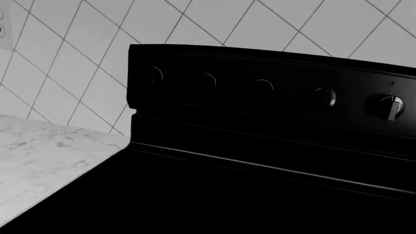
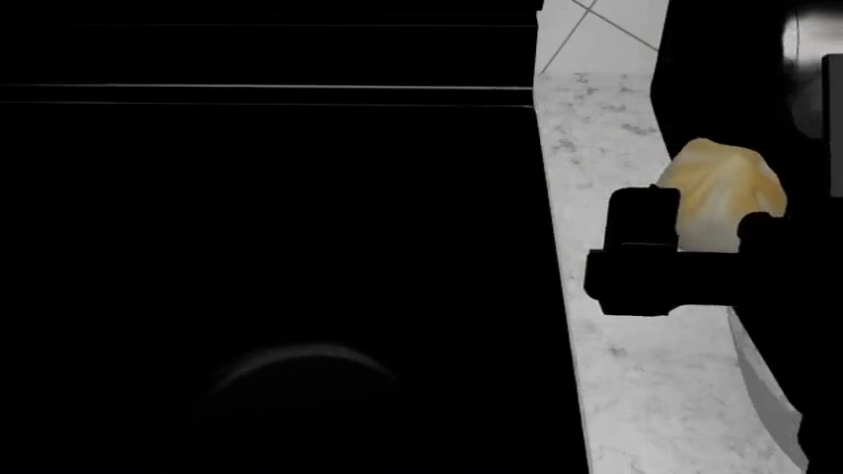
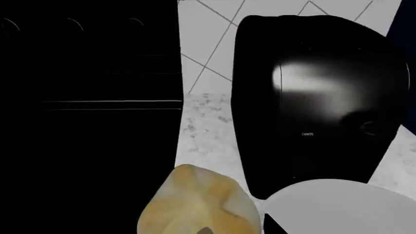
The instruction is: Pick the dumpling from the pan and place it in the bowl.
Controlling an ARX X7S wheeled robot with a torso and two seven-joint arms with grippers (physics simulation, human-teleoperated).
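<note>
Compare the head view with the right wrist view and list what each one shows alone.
Only the head view shows the right hand shut on the small pale yellow pleated dumpling, plus a faint curved rim highlight on the black stovetop. Only the right wrist view clearly shows the plain light grey round bowl and a glossy black appliance. Both share the dumpling, the speckled white counter and the stovetop.
</note>
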